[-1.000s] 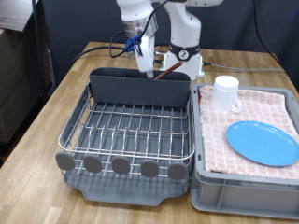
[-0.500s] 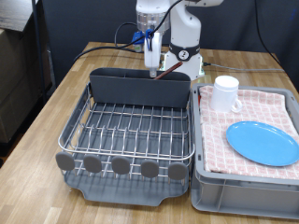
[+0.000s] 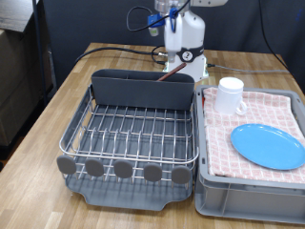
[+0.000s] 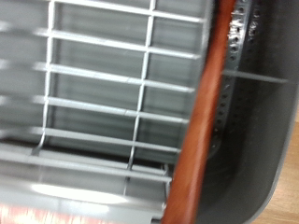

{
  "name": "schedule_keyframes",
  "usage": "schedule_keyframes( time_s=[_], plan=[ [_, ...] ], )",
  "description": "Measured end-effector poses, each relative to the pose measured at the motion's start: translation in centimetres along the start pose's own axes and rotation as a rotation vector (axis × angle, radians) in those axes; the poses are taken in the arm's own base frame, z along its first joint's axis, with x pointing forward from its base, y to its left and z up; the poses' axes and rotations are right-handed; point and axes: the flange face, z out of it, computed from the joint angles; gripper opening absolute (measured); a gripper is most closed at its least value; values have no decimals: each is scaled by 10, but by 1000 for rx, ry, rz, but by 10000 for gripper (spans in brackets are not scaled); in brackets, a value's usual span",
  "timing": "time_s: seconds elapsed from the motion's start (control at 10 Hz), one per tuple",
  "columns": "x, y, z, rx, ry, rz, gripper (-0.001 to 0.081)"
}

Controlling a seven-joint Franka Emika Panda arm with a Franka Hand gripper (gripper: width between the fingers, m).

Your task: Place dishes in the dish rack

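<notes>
Spoon [image 4: 200, 121] stands in the dish rack's [image 3: 133, 134] tall back compartment, handle leaning up (reddish-brown, blurred in wrist view). Gripper [image 3: 170, 11] sits high above the rack's rear, nothing seen between the jaws; open or closed, cannot tell. Mug [image 3: 230, 94] and blue plate [image 3: 269, 145] rest on checked cloth in the grey bin [image 3: 250, 198] on the worktop [image 3: 59, 110].

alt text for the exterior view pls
A silver wire dish rack sits empty of plates on a wooden table. Beside it, a grey bin with checked cloth holds a white mug and light-blue plate.
</notes>
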Motion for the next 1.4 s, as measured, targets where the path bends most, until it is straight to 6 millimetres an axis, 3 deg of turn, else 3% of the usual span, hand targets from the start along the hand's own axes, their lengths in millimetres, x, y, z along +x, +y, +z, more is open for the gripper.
schedule_keyframes(
  time_s=[0.2,0.3,0.6,0.9,1.4],
  plan=[
    [-35,5,-11,17,-13,-211,803],
    [-42,3,-10,8,-18,-305,803],
    [-52,3,-16,62,-7,-305,803],
    [-96,7,-33,114,7,-410,803],
    [-168,5,-44,110,31,-510,803]
  ],
)
